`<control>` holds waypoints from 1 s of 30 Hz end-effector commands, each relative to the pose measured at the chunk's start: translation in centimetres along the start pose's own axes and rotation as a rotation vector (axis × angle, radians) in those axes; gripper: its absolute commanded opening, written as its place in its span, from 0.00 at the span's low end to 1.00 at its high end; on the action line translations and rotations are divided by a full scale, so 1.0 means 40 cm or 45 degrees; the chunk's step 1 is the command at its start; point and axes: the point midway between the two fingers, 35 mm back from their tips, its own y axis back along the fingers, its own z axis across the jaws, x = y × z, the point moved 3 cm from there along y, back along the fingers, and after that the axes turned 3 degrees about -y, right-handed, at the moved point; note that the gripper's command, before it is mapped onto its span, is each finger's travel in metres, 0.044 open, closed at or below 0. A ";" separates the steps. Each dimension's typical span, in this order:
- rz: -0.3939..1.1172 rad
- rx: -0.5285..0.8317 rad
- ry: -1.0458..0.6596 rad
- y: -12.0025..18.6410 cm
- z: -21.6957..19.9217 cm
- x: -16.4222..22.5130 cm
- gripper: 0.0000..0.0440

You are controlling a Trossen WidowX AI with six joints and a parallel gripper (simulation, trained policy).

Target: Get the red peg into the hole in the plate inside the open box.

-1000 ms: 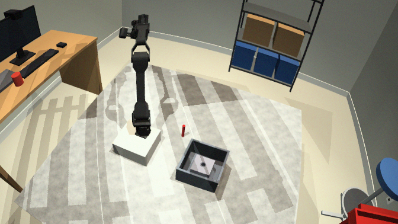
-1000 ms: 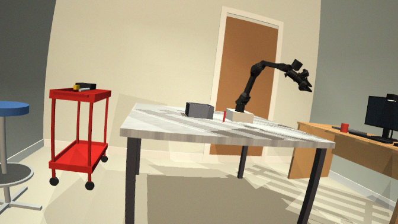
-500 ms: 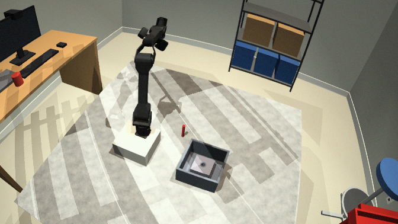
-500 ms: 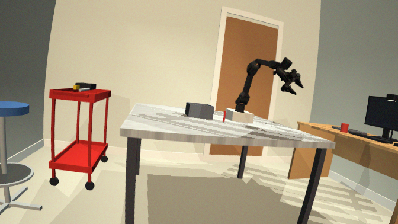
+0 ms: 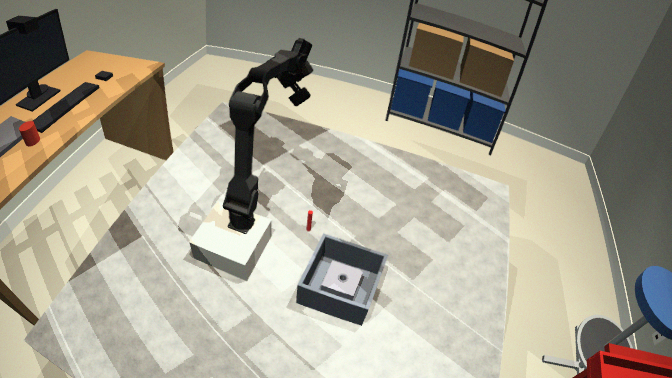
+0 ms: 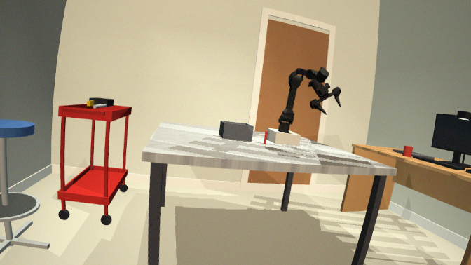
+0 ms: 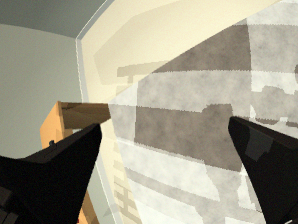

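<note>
the black arm (image 5: pixel 244 155) (image 6: pixel 291 99) rises, bent over at the top, its hand (image 5: pixel 300 95) (image 6: pixel 333 109) (image 7: pixel 166 126) tilted downward, wide open and holding nothing.

In the top view, the peg (image 5: pixel 309 221) (image 6: pixel 265 137) stood on the table (image 5: pixel 440 320) (image 6: pixel 259 165), between the arm's pedestal (image 5: pixel 205 252) (image 6: pixel 294 141) and the box (image 5: pixel 330 308) (image 6: pixel 236 131). Plate (image 5: pixel 332 285) lay inside the box; shelf unit (image 5: pixel 500 127) behind the table; desk (image 5: pixel 150 70) (image 6: pixel 371 154) (image 7: pixel 52 117) left.

We see slim red cylindrical peg (image 5: pixel 309 221) (image 6: pixel 265 138), upright on worktop; open dark-grey square box (image 5: pixel 330 306) (image 6: pixel 236 131) near it, pale square plate (image 5: pixel 332 284) inside at bottom, round central hole unfilled.
</note>
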 end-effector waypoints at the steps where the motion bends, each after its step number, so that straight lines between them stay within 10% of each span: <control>1: -0.021 0.097 -0.152 0.025 -0.075 -0.010 1.00; 30: -0.203 0.690 -1.278 0.270 -0.528 0.070 1.00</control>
